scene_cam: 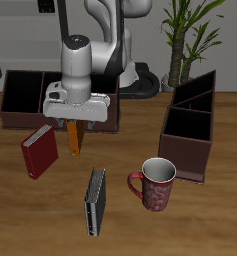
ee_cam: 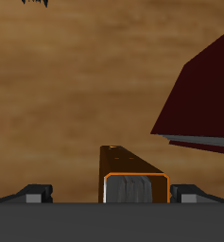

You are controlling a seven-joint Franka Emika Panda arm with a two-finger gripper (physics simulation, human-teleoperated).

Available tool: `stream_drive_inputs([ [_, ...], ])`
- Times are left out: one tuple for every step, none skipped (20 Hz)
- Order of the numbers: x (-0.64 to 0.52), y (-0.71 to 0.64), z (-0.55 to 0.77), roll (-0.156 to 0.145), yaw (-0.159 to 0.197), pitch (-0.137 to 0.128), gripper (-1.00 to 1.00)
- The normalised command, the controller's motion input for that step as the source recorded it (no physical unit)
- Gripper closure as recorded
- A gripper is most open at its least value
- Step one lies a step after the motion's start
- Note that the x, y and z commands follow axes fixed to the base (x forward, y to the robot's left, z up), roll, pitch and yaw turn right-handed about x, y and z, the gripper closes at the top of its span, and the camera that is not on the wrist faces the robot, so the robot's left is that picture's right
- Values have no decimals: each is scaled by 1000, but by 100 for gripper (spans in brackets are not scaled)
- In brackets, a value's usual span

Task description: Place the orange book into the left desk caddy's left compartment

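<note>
In the exterior view the gripper point(scene_cam: 75, 124), at centre left of the frame, has its open fingers around the orange book point(scene_cam: 74, 138), which stands on the counter point(scene_cam: 205, 225); the right desk caddy point(scene_cam: 190, 124) at right shows only bare compartments, with a red mug point(scene_cam: 154, 184) in front. The wrist view alone shows the orange book point(ee_cam: 130, 177) end-on between the fingers point(ee_cam: 35, 192), beside a red book point(ee_cam: 200, 99).

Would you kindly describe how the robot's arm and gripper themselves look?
The white, rounded-segment arm has dark joint bands and ends in a pale grey cylindrical wrist. The two-finger gripper has a boxy light-grey body with dark trim; the wrist view shows dark grey fingers. No cables or markings are discernible.
</note>
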Motion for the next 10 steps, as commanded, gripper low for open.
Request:
stream_drive_inputs([
  [49, 152, -238, 39, -1, 28, 100],
  [21, 93, -135, 37, -43, 34, 100],
  [40, 56, -106, 26, -32, 29, 100],
  [26, 16, -14, -9, 5, -8, 100],
  [18, 30, -21, 2, -15, 2, 100],
  [70, -38, 31, 11, -77, 38, 100],
  [18, -11, 107, -2, 28, -19, 100],
  [-4, -52, 163, -15, -20, -15, 100],
  [57, -11, 212, -3, 0, -2, 100],
  [34, 5, 277, -12, 29, -14, 100],
])
